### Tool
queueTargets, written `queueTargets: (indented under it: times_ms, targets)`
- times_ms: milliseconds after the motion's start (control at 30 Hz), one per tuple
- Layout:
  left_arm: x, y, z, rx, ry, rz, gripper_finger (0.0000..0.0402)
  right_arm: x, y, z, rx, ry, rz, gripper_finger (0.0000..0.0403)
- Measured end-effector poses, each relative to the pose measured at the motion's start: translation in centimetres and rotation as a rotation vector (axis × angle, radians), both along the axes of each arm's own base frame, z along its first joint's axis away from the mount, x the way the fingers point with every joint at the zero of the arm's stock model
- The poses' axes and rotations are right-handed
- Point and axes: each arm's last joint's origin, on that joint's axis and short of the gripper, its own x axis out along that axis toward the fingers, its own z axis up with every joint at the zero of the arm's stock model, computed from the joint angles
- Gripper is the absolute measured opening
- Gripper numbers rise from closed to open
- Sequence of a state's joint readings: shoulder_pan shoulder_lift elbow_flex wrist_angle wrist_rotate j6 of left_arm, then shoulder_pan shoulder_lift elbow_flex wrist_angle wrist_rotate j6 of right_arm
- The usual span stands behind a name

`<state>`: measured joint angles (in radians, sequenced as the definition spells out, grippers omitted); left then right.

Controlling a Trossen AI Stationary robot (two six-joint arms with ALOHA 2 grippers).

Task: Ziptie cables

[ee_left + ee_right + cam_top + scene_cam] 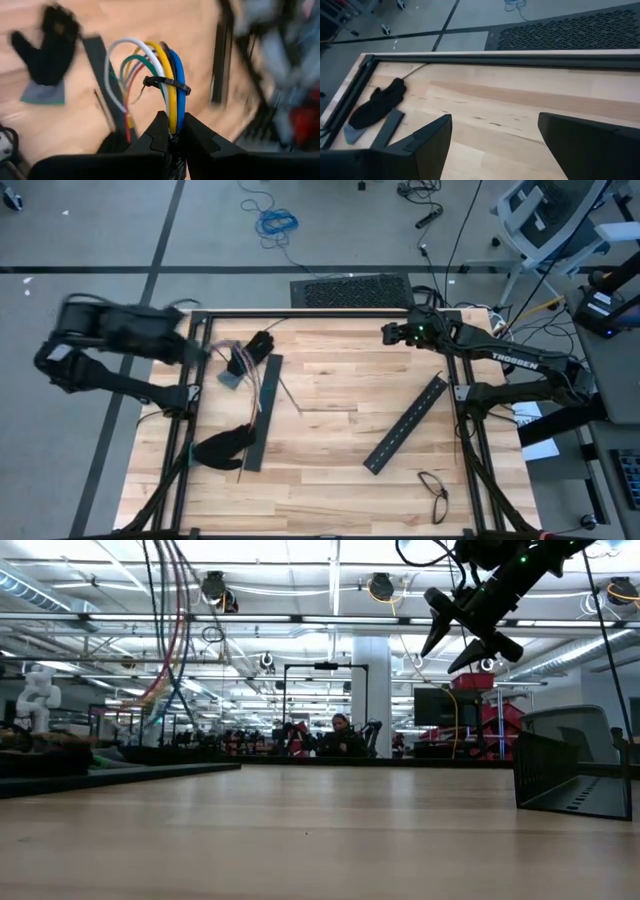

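Clamped in the left tool, raised at the table's left edge, are the cables, already looped by a ziptie. Light and floppy, they are best gripped near that band. Right tool hangs released, empty, at the far right corner.

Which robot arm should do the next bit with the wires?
Probably the left. Its pincer is shut on the cables, already bundled by a ziptie. The right pincer hangs open and empty at the table's far right corner.
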<state>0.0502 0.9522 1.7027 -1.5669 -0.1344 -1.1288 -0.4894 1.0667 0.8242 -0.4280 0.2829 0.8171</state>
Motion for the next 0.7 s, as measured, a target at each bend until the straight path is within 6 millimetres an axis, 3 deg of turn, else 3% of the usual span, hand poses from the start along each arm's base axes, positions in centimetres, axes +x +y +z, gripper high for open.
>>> queueTargets:
  times_ms: [133,233,433,567,700]
  targets:
    - [-1.5,0.1,0.1,0.037,-0.031,0.071,0.0034,0.0,0.0,0.1,-0.018,0.006,0.013,0.0295]
    - [0.1,0.2,-0.5,0.076,0.039,-0.001,0.0034,0.1,0.0,0.1,-0.02,0.005,0.014,0.0295]
    - [8.8,0.7,-3.0,0.16,0.328,-0.319,0.0033,0.2,-0.1,0.3,-0.031,-0.013,0.012,0.0295]
    - [16.2,1.6,-7.3,0.307,0.623,-0.512,0.0033,0.4,-0.1,0.5,-0.035,-0.05,0.013,0.0295]
    - [23.3,2.4,-14.0,0.383,0.884,-0.69,0.0033,0.5,0.1,0.5,-0.009,-0.074,0.025,0.0295]
